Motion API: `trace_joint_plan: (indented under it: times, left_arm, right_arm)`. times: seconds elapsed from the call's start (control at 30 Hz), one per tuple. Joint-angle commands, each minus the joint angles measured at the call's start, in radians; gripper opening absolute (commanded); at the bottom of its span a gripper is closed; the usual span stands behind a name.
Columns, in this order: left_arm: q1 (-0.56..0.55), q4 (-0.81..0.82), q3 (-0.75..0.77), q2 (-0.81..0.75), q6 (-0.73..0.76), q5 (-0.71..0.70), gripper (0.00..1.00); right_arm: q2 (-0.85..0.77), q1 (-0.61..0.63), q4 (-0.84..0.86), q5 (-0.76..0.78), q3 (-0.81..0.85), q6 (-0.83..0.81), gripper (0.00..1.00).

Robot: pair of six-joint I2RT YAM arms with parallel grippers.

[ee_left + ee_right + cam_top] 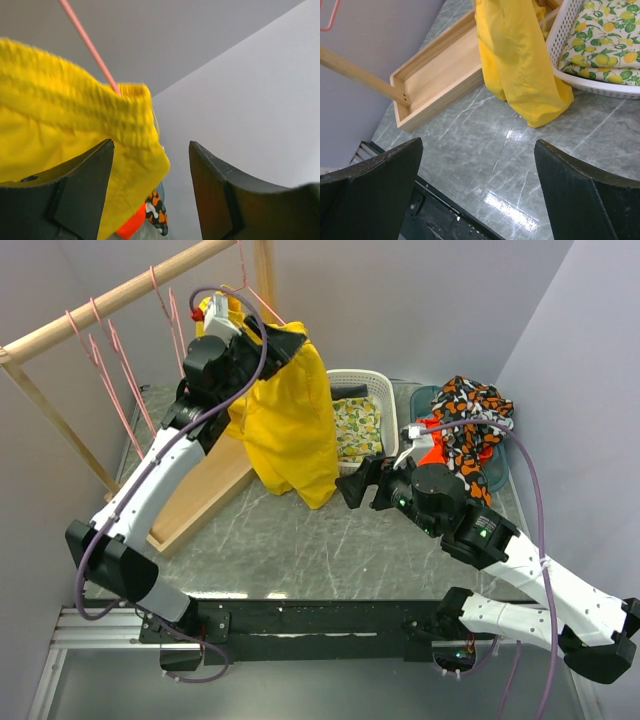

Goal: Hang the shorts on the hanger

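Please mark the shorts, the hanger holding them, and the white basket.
shorts [290,430], top view, on the hanging leg fabric.
hanger [90,47], left wrist view, on the pink wire above the waistband.
basket [559,35], right wrist view, on its white lattice wall.

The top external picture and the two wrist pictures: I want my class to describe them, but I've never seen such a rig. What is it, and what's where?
Two robot arms stand at a table. One camera looks down from above; the others ride each wrist, the dark wedges being its fingers. The left gripper is open beside the yellow shorts, which hang on a pink hanger under a wooden rail. The right gripper hovers open over the table. A white basket and a wooden tray sit there. Nothing is held.
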Motion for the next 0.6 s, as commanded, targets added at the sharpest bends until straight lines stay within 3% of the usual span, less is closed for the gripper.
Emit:
trace_joint_plan:
  times: [0.0,0.13,0.33,0.57]
  left_arm:
    - [-0.009,0.005,-0.089,-0.091,0.052,-0.048,0.67]
    - [-0.011,0.01,-0.176,-0.141,0.056,-0.082,0.72]
    - [-0.012,-0.036,-0.17,-0.168,0.111,-0.131,0.73]
    - [-0.198,-0.187,-0.133,-0.184,0.291,-0.277,0.73]
  right_arm:
    - [-0.01,0.005,0.031,0.015,-0.015,-0.002,1.0]
    - [-0.015,0.008,0.045,0.003,-0.037,0.004,1.0]
    - [-0.012,0.005,0.046,0.004,-0.055,0.008,1.0]
    - [-0.042,0.006,0.02,0.105,-0.091,0.019,1.0]
